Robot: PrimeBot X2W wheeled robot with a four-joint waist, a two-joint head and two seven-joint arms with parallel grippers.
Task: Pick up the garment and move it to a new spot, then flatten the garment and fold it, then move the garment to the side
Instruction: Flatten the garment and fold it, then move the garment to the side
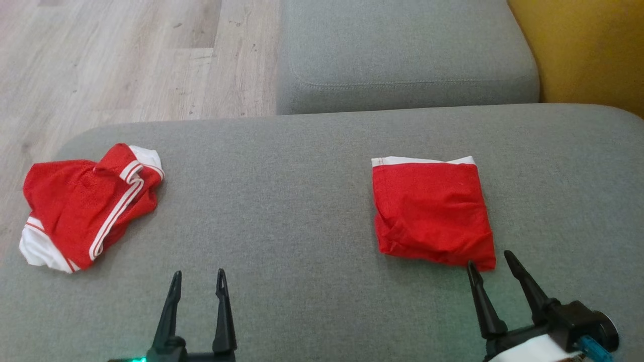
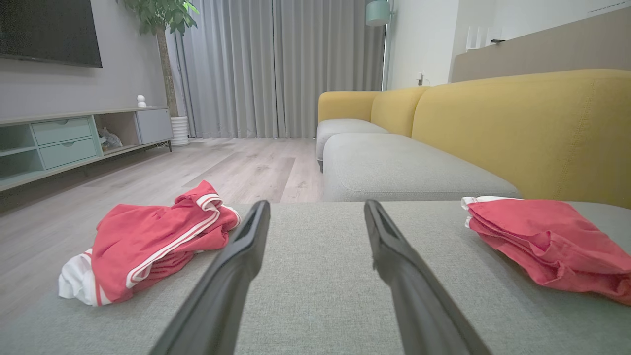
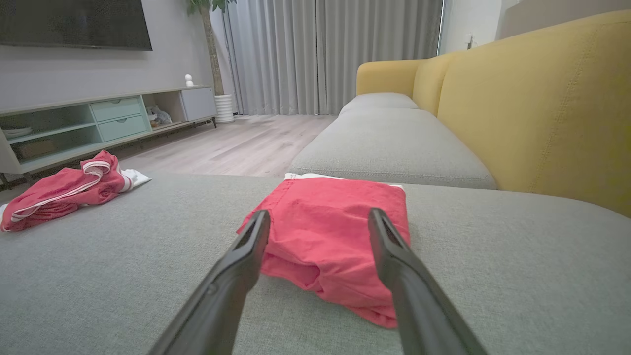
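Observation:
A folded red garment (image 1: 431,211) with a white band along its far edge lies flat on the right part of the grey sofa cushion (image 1: 282,201). My right gripper (image 1: 489,258) stands open just short of its near right corner, holding nothing; in the right wrist view the folded garment (image 3: 325,231) lies between and beyond the open fingers of that gripper (image 3: 319,212). A crumpled red garment (image 1: 85,203) with white stripes lies at the cushion's left edge. My left gripper (image 1: 198,274) is open and empty near the front, right of that crumpled garment (image 2: 148,241).
A second grey seat cushion (image 1: 402,50) lies beyond, with the yellow sofa back (image 1: 588,50) at the right. Wooden floor (image 1: 126,60) borders the cushion's left and far-left edge. A TV cabinet (image 2: 74,138) and grey curtains (image 2: 276,64) stand across the room.

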